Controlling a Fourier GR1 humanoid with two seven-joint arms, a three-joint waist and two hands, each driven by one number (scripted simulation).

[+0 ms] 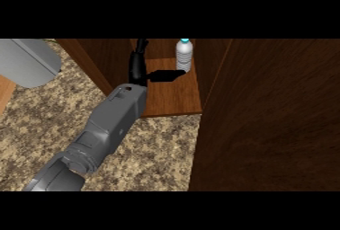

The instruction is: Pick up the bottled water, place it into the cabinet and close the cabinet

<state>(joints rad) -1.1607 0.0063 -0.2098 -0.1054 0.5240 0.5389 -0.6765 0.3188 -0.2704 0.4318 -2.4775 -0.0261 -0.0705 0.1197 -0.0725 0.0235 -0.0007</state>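
The bottled water (185, 55), clear with a pale blue cap, stands upright at the back of the cabinet's wooden shelf (174, 96). My left hand (138, 67) is inside the cabinet just left of the bottle. Its fingers point straight up and its thumb sticks out rightward, ending close to the bottle's base. The hand is open and holds nothing. The grey forearm (109, 121) runs up from the lower left edge. The cabinet door (279, 117), dark wood, stands open and fills the right side. The right hand does not show.
The speckled stone counter (153, 148) lies in front of the cabinet. The cabinet's left wall (90, 58) slants beside the arm. A grey rounded object (26, 60) sits at the top left, above a strip of wood (5, 94).
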